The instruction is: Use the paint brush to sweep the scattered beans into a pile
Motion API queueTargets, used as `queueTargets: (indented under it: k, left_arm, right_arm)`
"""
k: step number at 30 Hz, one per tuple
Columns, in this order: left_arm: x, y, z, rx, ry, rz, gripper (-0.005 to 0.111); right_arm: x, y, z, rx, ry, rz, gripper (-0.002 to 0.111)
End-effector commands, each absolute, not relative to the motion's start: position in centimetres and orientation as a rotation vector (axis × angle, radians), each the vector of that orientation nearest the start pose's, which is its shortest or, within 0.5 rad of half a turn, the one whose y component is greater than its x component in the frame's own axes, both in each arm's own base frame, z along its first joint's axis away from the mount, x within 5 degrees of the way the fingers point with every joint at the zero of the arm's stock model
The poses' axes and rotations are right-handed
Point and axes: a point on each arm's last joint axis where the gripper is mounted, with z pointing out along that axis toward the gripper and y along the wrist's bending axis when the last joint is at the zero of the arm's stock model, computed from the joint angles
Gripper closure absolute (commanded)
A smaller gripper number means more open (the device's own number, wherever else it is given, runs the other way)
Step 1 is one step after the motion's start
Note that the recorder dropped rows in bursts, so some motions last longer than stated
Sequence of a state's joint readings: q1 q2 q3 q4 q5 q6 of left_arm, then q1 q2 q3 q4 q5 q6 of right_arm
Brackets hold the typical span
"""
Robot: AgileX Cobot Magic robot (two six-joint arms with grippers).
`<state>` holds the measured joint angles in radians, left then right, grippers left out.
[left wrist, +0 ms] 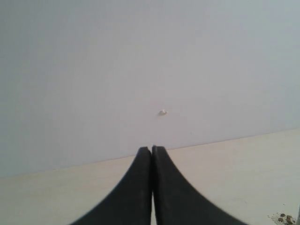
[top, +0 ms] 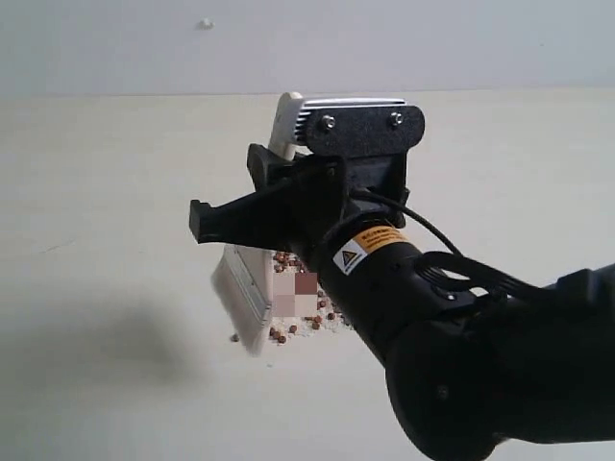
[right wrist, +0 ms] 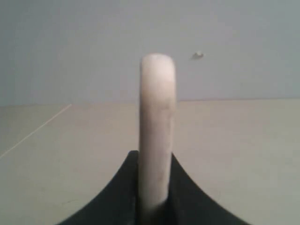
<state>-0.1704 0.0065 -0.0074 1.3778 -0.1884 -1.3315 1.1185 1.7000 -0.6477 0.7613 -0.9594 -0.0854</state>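
In the exterior view my right gripper [top: 252, 197] is shut on the paint brush [top: 245, 293], which hangs with its pale handle up and its off-white bristles down above the table. The reddish-brown beans [top: 306, 303] and whitish crumbs lie in a loose cluster just right of the bristles, partly hidden by the arm. One stray bean [top: 233, 337] lies left of the brush. In the right wrist view the handle [right wrist: 158, 112] stands up between the black fingers of the right gripper [right wrist: 157, 157]. My left gripper [left wrist: 152, 149] is shut on nothing. A few beans [left wrist: 281, 218] show in a corner of the left wrist view.
The right arm [top: 461, 355] fills the lower right of the exterior view and hides part of the table [top: 106, 192]. A grey wall [top: 432, 38] with a small white speck [top: 205, 23] rises behind the table's far edge.
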Motion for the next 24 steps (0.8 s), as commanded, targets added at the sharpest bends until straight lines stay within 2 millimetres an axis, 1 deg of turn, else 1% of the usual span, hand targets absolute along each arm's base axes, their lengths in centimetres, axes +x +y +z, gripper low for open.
queueTargets:
  k: [1,3,6,10,12,16,20,24]
  left_arm:
    - [5.0,-2.5,21.9,0.305,1.412,-0.233,0.107]
    - [5.0,-2.5,21.9,0.305,1.412,-0.233,0.107]
    - [5.0,-2.5,21.9,0.305,1.412,-0.233,0.107]
    - [5.0,-2.5,21.9,0.305,1.412,-0.233,0.107]
    - [5.0,-2.5,21.9,0.305,1.412,-0.233,0.107]
    - [5.0,-2.5,21.9,0.305,1.412,-0.233,0.107]
    - [5.0,-2.5,21.9,0.305,1.412,-0.233,0.107]
    - [5.0,-2.5,21.9,0.305,1.412,-0.233,0.107]
  right_arm:
    - [18.2,25.8,18.2,-0.144,1.735,0.647,0.108]
    - [18.3,26.1,17.7,-0.125,1.729,0.690,0.108]
    - [18.5,26.4,16.4,-0.067,1.736,0.716,0.108]
    - [18.7,26.4,14.7,-0.065,1.757,0.685,0.108]
    - [18.7,26.5,14.3,-0.072,1.764,0.674,0.108]
    - [18.8,26.3,14.2,-0.071,1.764,0.651,0.108]
    - [19.0,25.7,13.9,-0.033,1.783,0.553,0.108]
    - [19.2,25.2,13.8,-0.066,1.788,0.441,0.108]
